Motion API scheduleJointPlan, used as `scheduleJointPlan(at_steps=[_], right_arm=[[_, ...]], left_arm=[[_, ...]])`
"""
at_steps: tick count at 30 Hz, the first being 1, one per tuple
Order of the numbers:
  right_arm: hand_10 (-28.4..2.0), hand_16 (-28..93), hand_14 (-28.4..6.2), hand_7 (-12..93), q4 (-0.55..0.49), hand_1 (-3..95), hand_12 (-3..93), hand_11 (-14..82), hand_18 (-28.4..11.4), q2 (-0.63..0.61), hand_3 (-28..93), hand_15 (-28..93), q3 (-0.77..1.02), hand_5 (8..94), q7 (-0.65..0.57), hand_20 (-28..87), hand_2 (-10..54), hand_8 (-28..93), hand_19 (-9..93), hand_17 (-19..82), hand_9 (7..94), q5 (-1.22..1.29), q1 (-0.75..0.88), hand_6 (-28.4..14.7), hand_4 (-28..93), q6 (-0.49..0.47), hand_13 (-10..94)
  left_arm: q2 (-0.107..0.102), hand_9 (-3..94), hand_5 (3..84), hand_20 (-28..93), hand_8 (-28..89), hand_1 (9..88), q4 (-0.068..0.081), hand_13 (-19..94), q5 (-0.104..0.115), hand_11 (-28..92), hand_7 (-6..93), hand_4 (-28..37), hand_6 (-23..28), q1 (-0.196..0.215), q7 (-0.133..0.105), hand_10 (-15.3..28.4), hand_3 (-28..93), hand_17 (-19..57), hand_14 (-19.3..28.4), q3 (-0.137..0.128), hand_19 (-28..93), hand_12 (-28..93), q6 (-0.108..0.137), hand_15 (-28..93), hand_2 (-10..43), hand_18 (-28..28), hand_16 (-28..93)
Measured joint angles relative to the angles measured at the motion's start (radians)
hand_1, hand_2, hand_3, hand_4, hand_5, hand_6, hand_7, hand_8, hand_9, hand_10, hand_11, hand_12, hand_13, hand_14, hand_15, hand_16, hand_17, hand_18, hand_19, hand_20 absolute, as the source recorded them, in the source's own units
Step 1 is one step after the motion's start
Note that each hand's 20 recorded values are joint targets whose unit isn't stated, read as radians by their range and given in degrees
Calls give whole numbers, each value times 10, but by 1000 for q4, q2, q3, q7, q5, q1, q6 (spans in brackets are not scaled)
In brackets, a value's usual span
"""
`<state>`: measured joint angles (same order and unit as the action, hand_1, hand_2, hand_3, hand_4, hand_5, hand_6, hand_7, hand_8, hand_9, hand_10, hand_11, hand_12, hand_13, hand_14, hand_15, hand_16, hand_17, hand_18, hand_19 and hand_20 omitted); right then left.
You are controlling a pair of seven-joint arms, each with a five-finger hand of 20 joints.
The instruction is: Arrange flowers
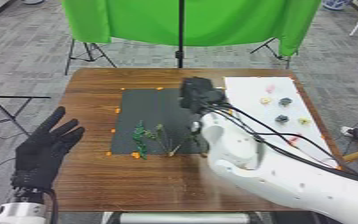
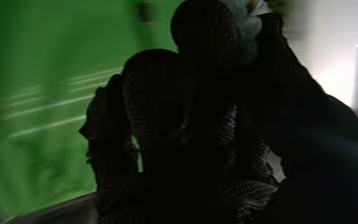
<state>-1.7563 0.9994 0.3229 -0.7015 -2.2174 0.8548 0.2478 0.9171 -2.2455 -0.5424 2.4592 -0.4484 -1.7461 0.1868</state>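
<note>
Right hand [image 1: 196, 95] over the mat [image 1: 149, 107], thumb and finger holding nothing, greenery [image 1: 140, 139] left of them, flowers [image 1: 285, 101] right, left hand [image 1: 44, 150] here, fingers apart.

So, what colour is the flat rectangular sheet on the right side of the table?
The sheet is white, and the head view shows it best.

Note brn wood grain on counter [image 1: 95, 185], dk gry on mat [image 1: 162, 112], wht on sheet [image 1: 244, 94]. See grn on stems [image 1: 141, 140] & backdrop [image 1: 131, 20], blk on L hand [image 1: 40, 152], blk w/ fine mesh patt. on R hand [image 1: 198, 92], pink, yel & blu-gry on blooms [image 1: 282, 119], mottled gry on carpet [image 1: 24, 40].
</note>
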Motion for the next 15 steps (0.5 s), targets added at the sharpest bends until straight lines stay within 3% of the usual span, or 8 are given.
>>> scheduleJointPlan(at_steps=[5,10,12,15], right_arm=[[-69,224,-63,154,112,578,324,204,-220,176,680,657,-92,868,136,402,-95,20,865,322,937,7,-64,24,-283,-12,782],[-70,221,-63,154,155,575,330,200,-222,273,680,660,-321,865,111,408,-95,15,860,317,936,50,-188,26,-283,42,778],[-71,220,-62,152,159,569,331,201,-224,296,676,661,-368,860,77,410,-95,11,859,314,935,76,-215,28,-283,51,776],[-73,217,-64,150,165,554,321,219,-229,310,668,669,-355,842,68,426,-95,3,853,305,920,78,-212,30,-283,27,762]], left_arm=[[-17,342,348,72,-102,228,-5,235,0,210,117,-265,67,-12,6,196,803,-108,280,-25,544,106,3,473,54,269,-82],[-58,343,349,74,-102,227,-5,235,1,209,117,-265,67,-27,3,197,803,-107,279,-48,545,106,11,474,54,269,-82],[-70,343,349,74,-102,228,-4,236,1,209,117,-265,67,-38,3,196,803,-107,279,-47,545,106,12,474,54,269,-83],[-70,342,349,74,-101,228,2,236,0,208,116,-265,67,-68,8,196,803,-107,279,-34,545,106,12,474,54,269,-82]])
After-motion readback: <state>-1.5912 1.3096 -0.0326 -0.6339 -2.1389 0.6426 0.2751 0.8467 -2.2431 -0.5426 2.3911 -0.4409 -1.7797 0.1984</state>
